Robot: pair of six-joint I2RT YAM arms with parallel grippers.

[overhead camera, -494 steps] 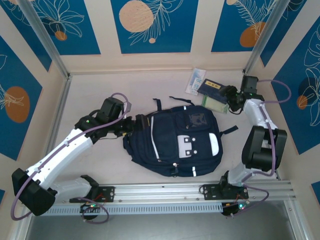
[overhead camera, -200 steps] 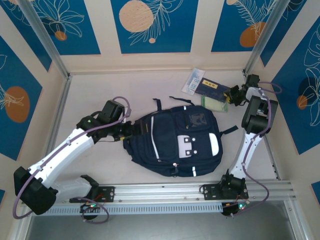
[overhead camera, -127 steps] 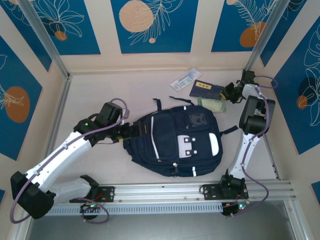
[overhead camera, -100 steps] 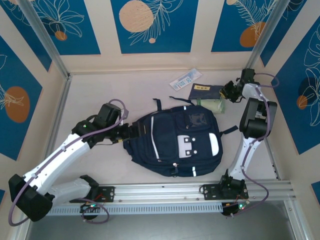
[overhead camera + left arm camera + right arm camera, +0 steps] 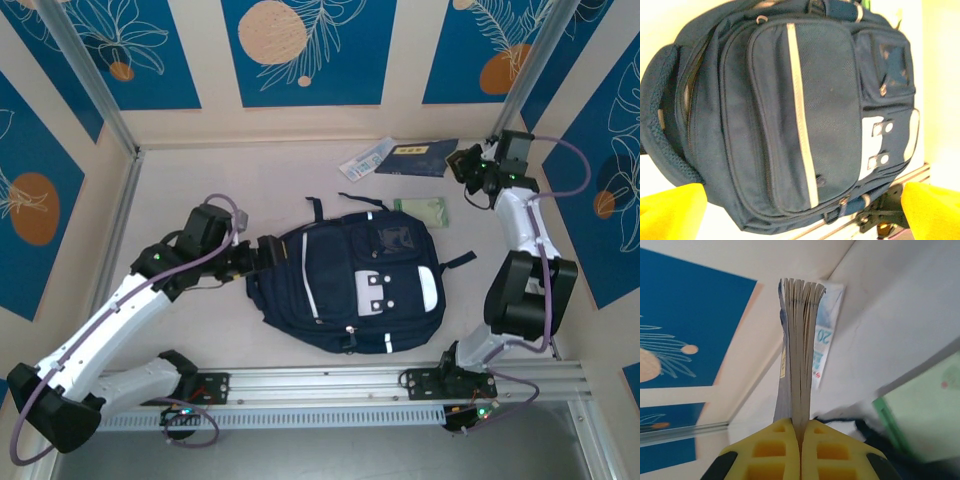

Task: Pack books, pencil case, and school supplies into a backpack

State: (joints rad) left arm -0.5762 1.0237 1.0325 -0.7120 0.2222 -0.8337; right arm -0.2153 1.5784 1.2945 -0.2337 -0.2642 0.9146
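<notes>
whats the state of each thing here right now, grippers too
backpack, lying flat, front side up
navy book, clamped by one edge in the right gripper
school supplies packet, lying flat, not held
pencil case, lying flat by the backpack's top, not held
left gripper, open, at the backpack's side
right gripper, shut on the navy book

In my right wrist view I can read only one thing with confidence: the digits "20", printed in blue on the white-and-blue printed packet (image 5: 827,327) that lies by the far wall. In the top view the navy book (image 5: 415,160) carries a pale label, but its writing is too small for me to read.
</notes>
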